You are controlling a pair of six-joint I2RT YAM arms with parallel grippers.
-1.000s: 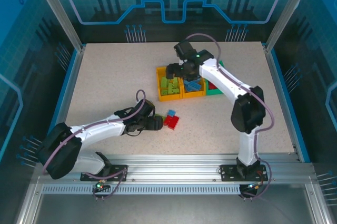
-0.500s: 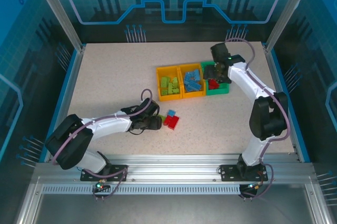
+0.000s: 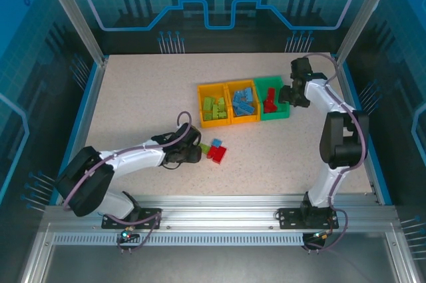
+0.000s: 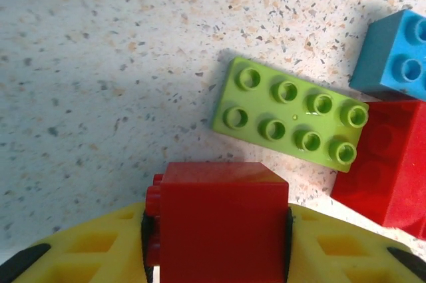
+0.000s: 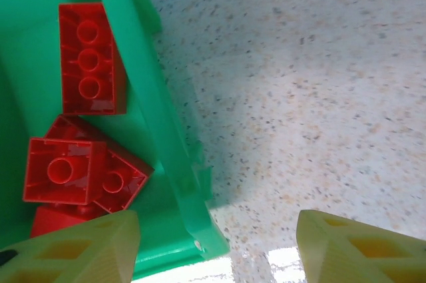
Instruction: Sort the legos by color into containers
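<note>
L gripper [image 4: 217,256] was clamped on a red lego [image 4: 223,220], fingers [image 4: 86,253] snug on both sides, low over the table [image 3: 133,96]. In L wrist view a lime lego [image 4: 293,123] lay flat, studs up, at 1 o'clock of the held one. A blue lego [image 4: 393,56] was at 2 o'clock and a 2nd red lego [image 4: 393,170] at 3 o'clock, just beside the lime one's end. From top, this loose group sat at 6 o'clock of the containers [image 3: 229,123].

The L yellow bin [image 3: 200,103] held lime legos [image 3: 214,108], the mid yellow bin [image 3: 243,84] held blue legos [image 3: 243,101], and the green bin [image 5: 153,110] held red legos [image 5: 90,60].

R gripper [image 5: 216,250] hung at 3 o'clock of the green bin, jaws spread wide, gripping nothing. The bin's wall ran btwn its fingers [image 5: 359,250].
</note>
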